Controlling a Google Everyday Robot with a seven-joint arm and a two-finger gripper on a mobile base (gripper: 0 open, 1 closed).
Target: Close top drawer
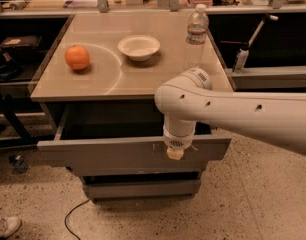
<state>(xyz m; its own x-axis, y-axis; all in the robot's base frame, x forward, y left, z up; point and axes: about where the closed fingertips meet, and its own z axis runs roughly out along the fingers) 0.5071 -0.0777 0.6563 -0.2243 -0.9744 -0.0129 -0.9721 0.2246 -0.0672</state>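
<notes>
worktop (143, 79): tan, front edge over the cabinet.
top drawer (103, 156): grey, pulled out below that edge, dark cavity showing behind its front; speckled floor (253, 194) before it.
arm (243, 114): white, entering from the right.
end effector (175, 153): pointed down at the drawer front's upper edge, right of centre; grip state could not be told.
bottle (197, 31), bowl (139, 46), orange (77, 57): on the worktop, apart.

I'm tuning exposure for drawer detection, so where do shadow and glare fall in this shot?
Camera view: warm light overall; the tabletop shows a pale curved streak beside the orange, possibly glare; the open top drawer is dark inside while its front is evenly lit; the gripper, at that front's upper edge right of centre, stands out bright.
</notes>
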